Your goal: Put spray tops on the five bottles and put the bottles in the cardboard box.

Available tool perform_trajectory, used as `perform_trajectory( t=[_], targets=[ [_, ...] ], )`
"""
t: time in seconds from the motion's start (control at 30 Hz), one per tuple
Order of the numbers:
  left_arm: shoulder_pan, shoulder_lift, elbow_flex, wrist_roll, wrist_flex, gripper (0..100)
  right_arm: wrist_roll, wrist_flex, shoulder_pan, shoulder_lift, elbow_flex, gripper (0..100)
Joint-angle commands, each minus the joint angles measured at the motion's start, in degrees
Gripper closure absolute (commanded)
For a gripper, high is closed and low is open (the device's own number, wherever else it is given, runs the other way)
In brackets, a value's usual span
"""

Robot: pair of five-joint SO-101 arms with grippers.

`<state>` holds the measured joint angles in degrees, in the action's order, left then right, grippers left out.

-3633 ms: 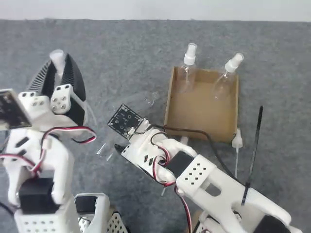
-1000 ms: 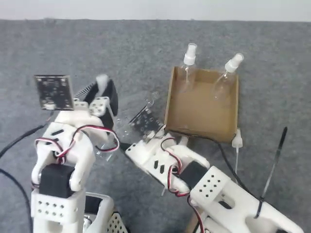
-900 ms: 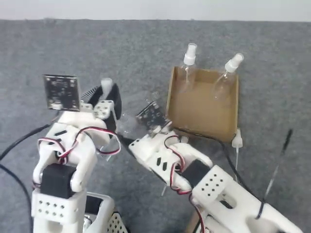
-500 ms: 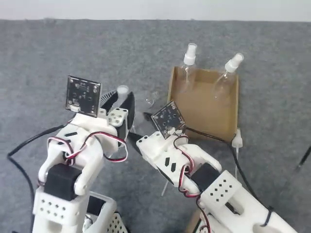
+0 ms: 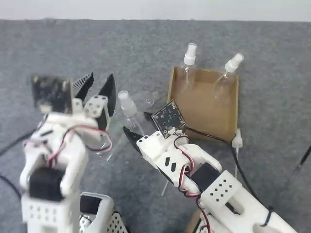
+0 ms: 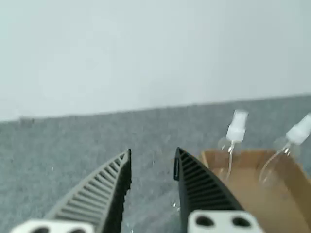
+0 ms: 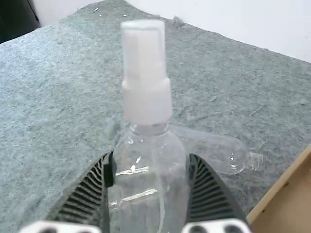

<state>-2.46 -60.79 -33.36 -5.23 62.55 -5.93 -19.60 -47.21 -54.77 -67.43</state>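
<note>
The clear bottle (image 7: 147, 150) with its white spray top (image 7: 145, 73) on sits between the ribbed black fingers (image 7: 95, 189) of the right tool (image 7: 148, 167). They pinch its body from both sides, and the top points away from the wrist. From above, this bottle (image 5: 130, 116) is left of the cardboard box (image 5: 168, 99), with the right tool (image 5: 132, 132) at its lower part. Whether its base touches the bench (image 5: 73, 48) cannot be told.

Just beyond it an uncapped bottle (image 7: 214, 151) lies on its side on the grey bench, its open neck toward the box corner (image 7: 291, 194). It shows from above too (image 5: 149, 100).

The left tool (image 5: 97, 85) hangs near the held bottle on the side away from the box, apart from it. Its jaws are spread and hold nothing, as its own view (image 6: 153, 156) also shows.

In the box, two capped bottles (image 5: 187, 68) (image 5: 227, 75) lean against the far wall. A loose spray top (image 5: 237, 141) lies on the bench just beside the box's outer corner.
</note>
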Motion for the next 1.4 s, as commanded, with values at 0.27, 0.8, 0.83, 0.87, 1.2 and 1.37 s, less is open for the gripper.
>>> perform_trajectory(
  t=[0.27, 0.8, 0.83, 0.87, 1.2, 1.37],
  targets=[
    [-0.62, 9.23, -4.97, 1.67, -4.04, 87, -0.62, 1.36, 0.92, -2.24, 0.53, 99.2],
    [6.95, 4.40, 3.30, 1.41, 0.70, 86, -0.62, 1.27, 1.10, -2.24, 0.53, 99.2],
    [7.12, 2.11, 1.63, 1.41, 0.70, 86, -0.62, 1.27, 1.10, -2.51, 0.53, 99.2],
    [7.12, -0.53, -0.75, 1.41, 0.35, 86, -0.62, 1.27, 1.10, -2.68, 0.62, 99.2],
    [-1.93, -25.41, -29.93, 2.55, -4.84, 77, -0.53, 0.57, 13.05, -1.98, 11.78, 99.2],
    [-11.69, -32.79, -37.32, 3.96, -4.84, 73, -0.53, -5.32, 13.14, 5.05, 21.27, 99.2]
  ],
)
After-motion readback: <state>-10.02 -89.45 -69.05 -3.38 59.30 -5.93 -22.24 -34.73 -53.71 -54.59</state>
